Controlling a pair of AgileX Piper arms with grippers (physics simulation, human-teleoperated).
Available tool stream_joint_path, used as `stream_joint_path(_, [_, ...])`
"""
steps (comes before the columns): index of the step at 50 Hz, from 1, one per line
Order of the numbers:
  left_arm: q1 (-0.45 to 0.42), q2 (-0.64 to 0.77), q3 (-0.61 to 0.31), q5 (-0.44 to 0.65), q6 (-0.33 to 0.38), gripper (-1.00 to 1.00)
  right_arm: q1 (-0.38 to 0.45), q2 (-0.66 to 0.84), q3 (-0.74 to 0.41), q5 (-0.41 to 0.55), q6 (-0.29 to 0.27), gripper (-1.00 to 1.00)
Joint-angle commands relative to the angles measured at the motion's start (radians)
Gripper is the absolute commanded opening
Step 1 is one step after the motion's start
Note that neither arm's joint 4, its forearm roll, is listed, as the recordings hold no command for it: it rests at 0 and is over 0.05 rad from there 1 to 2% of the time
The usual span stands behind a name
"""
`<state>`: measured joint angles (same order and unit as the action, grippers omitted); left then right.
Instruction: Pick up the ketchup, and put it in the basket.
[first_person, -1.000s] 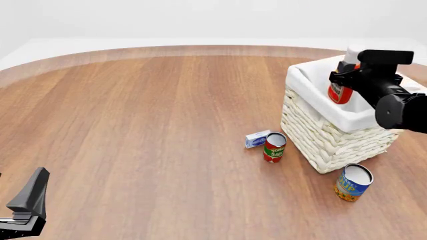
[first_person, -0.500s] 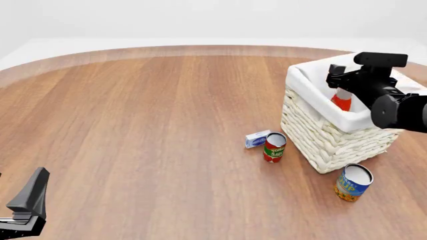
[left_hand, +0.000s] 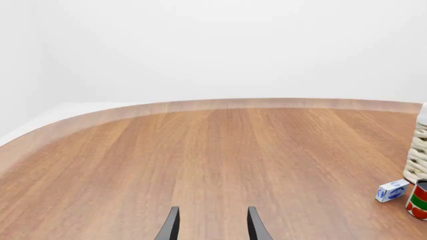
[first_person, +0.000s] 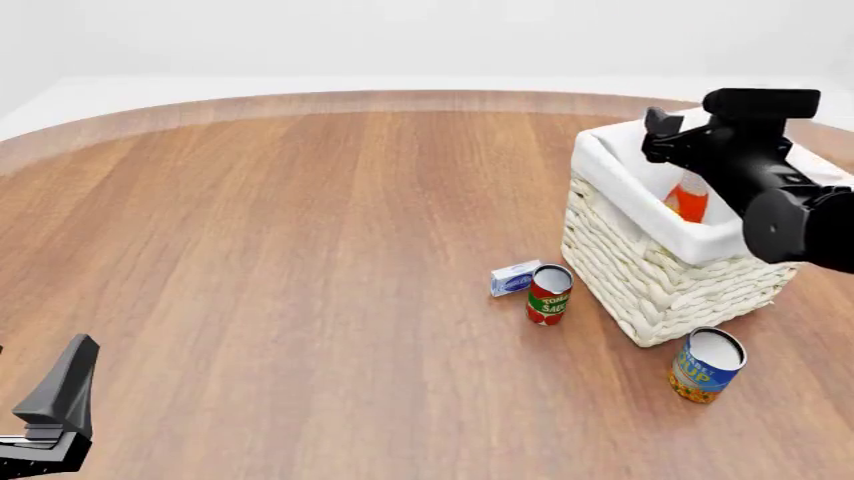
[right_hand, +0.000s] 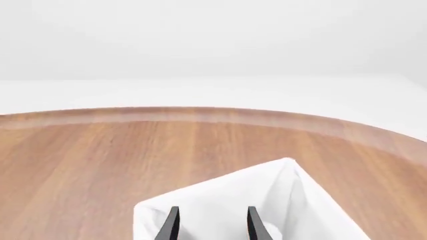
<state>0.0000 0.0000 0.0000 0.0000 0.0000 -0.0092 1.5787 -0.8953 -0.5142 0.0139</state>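
The ketchup (first_person: 686, 198) is inside the basket (first_person: 638, 268), leaning against the white liner, with only part of its red body showing behind the rim. My right gripper (first_person: 667, 138) hovers just above the basket's far side, open and holding nothing. In the right wrist view its fingers (right_hand: 172, 224) stand apart over the liner (right_hand: 280, 197), and the ketchup's white cap shows at the bottom edge of that view. My left gripper (first_person: 54, 408) rests low at the near left, far from the basket. It is open (left_hand: 212, 227) over bare wood.
A red-and-green tomato sauce can (first_person: 549, 294) and a small blue-white box (first_person: 513, 278) stand just left of the basket. A blue-and-yellow can (first_person: 705, 365) sits in front of it. The left wrist view catches the box (left_hand: 391, 190) and the basket's edge (left_hand: 417, 160).
The right gripper let go of the ketchup, which dropped down into the basket. The gripper then rose slightly. The left arm stayed still.
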Motion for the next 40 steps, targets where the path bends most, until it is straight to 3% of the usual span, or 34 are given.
stream_joint_path(1, [0.000,0.000,0.000,0.000,0.000,1.00,0.058,-0.078,0.028,-0.013,-0.011,1.00])
stream_joint_path(20, [0.000,0.000,0.000,0.000,0.000,1.00,0.297,-0.122,0.030,-0.031,-0.026,1.00])
stream_joint_path(28, [0.000,0.000,0.000,0.000,0.000,1.00,0.394,-0.189,0.092,-0.075,-0.029,1.00])
stream_joint_path(30, [0.000,0.000,0.000,0.000,0.000,1.00,0.481,-0.231,0.147,-0.128,-0.026,1.00])
stream_joint_path(34, [0.000,0.000,0.000,0.000,0.000,1.00,0.555,-0.260,0.207,-0.199,-0.046,1.00])
stream_joint_path(40, [0.000,0.000,0.000,0.000,0.000,1.00,0.724,-0.214,0.310,-0.388,-0.144,1.00])
